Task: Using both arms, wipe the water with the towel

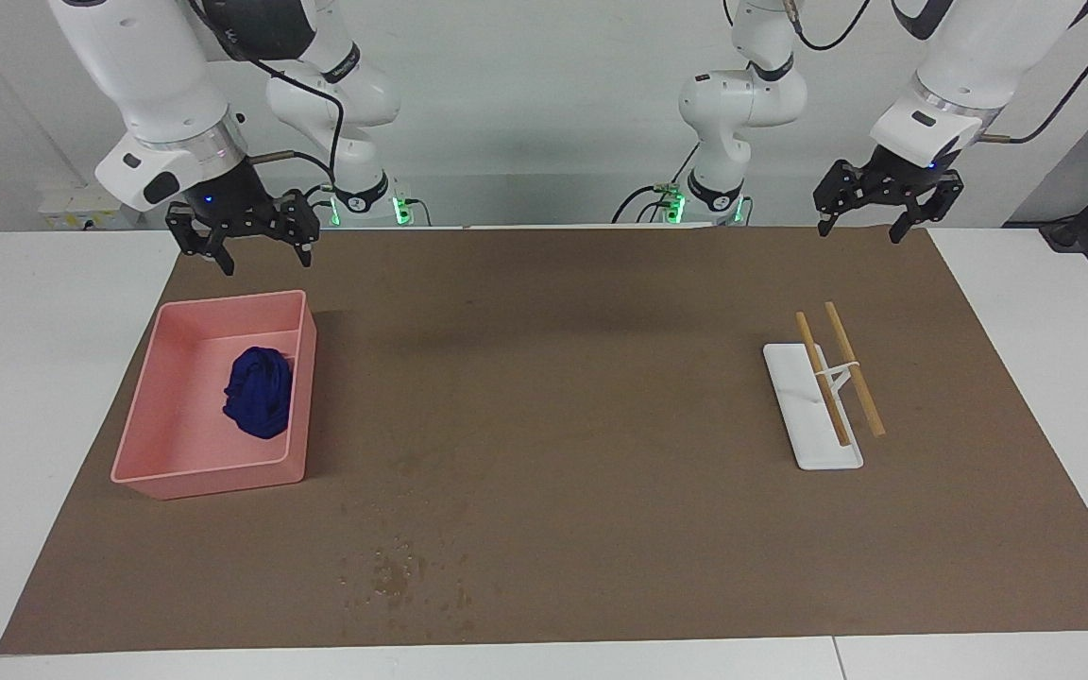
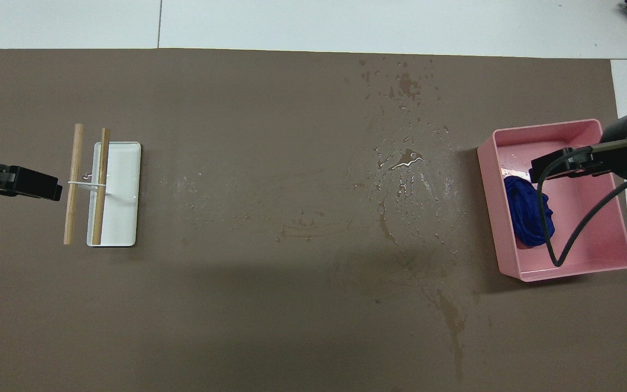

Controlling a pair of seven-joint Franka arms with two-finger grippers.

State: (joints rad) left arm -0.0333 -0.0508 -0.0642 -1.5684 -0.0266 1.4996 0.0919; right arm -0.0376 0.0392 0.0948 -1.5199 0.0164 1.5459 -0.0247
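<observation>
pink tray (image 1: 187, 478): parked on the brown mat (image 1: 563, 312) toward the right arm's end of the table, open top, nothing in it but the towel.
towel (image 1: 259, 391): navy, bunched up in a lump, sat on the tray floor against the wall that faces the middle of the mat.
water (image 2: 411, 163): droplets and darker blotches scattered over the mat just beside the tray, on its middle-of-the-table side; another patch is seen farther from the robots near the mat's edge, and a streak runs back toward them.
white rack (image 1: 810, 416): found toward the left arm's end, flat base with two wooden sticks (image 1: 839, 370) propped across it at a tilt.
right gripper (image 1: 261, 253): held up over the tray, fingers spread apart, nothing gripped.
left gripper (image 1: 863, 227): hung over the mat's left-arm end, jaws spread wide, nothing carried.
</observation>
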